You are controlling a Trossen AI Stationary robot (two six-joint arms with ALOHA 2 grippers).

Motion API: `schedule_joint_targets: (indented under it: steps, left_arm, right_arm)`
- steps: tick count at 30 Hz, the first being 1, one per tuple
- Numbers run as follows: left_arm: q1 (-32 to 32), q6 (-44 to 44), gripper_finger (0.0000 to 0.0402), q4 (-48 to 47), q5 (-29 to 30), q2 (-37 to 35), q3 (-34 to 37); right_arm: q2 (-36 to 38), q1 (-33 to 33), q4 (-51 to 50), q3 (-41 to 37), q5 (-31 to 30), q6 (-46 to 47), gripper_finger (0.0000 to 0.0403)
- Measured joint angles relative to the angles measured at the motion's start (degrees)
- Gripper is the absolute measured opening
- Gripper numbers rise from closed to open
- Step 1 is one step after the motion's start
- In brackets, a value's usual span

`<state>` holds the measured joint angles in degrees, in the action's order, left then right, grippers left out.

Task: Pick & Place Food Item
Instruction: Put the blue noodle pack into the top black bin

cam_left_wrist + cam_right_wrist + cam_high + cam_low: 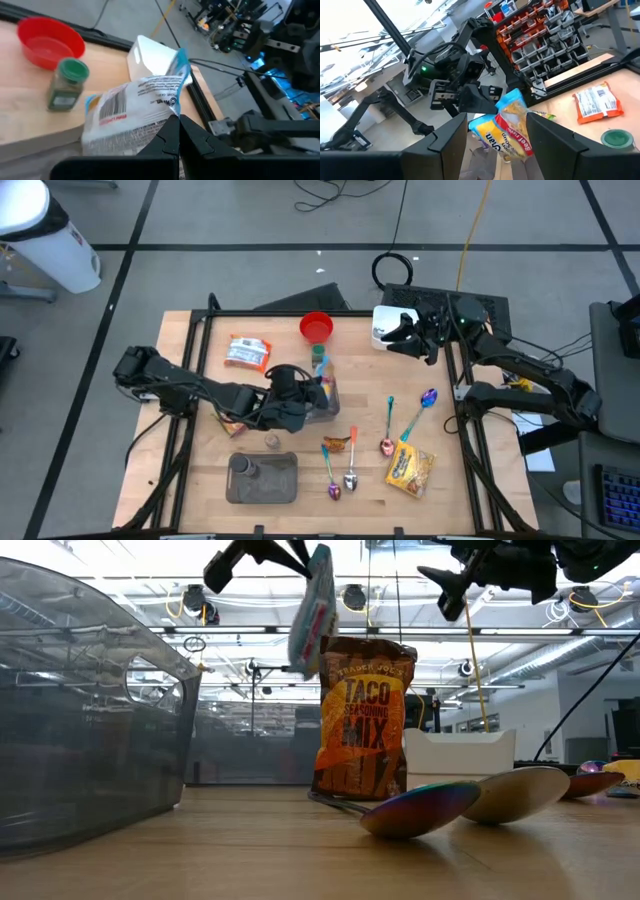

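Observation:
My left gripper [305,392] is shut on a blue and yellow food packet [132,112] with a white barcoded back, over the middle of the table. The packet also shows in the low view [312,610], hanging under the gripper, and in the right wrist view [507,130]. My right gripper [400,335] is open and empty at the far right, beside a white container [383,323]. Its fingers frame the right wrist view [502,145]. My left gripper pinches the packet's edge [167,117] between its two shut fingers. The fingers come from the table's left. The packet hangs below the fingers, nearly upright and clear of the table [310,650].
A red bowl [316,327] and a green-lidded jar [320,360] stand behind the packet. An orange and white packet [248,352] lies far left. A grey tub [262,478], a taco seasoning packet [365,720], several spoons [350,475] and a yellow bag [412,470] lie near.

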<state>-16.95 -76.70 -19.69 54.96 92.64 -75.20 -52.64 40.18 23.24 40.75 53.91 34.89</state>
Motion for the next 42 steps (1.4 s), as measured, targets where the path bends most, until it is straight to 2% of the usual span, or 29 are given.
schedule_joint_targets:
  steps: [3,6,9,15,18,26,32,42]
  left_arm:
    - [0.02,0.23,0.0000,-1.72,0.60,0.00,0.03]
    - [0.02,-0.01,0.0000,0.63,-0.12,-0.04,2.49]
    - [0.00,0.00,0.0000,6.66,-0.58,0.00,6.82]
    - [-0.07,4.48,0.0000,24.96,-0.94,0.00,14.64]
    - [0.28,5.60,0.0000,29.90,-0.94,0.00,17.16]
    - [1.68,3.26,0.0000,30.33,-0.94,0.00,19.58]
    - [2.86,2.69,0.0000,30.33,-2.99,0.00,19.76]
    - [3.17,1.91,0.0000,31.64,-2.89,1.02,19.78]
  right_arm:
    - [-0.02,-0.02,-0.08,0.00,-0.04,-0.04,0.0197]
    - [-0.02,-0.02,-0.06,0.00,-0.15,-0.08,0.0196]
    - [0.00,-0.02,-0.07,0.00,-0.17,-0.22,0.0196]
    - [-0.02,-0.02,-0.18,0.00,-0.20,-0.07,0.0196]
    - [-0.02,-0.02,-0.39,0.00,-0.24,-0.04,0.0196]
    - [-0.04,-0.02,-1.64,0.00,-0.29,-0.05,0.0196]
    - [-0.04,-0.04,-1.74,0.00,-1.64,-0.37,0.0196]
    - [-0.04,-0.04,-1.96,0.00,-2.55,-1.55,0.0196]
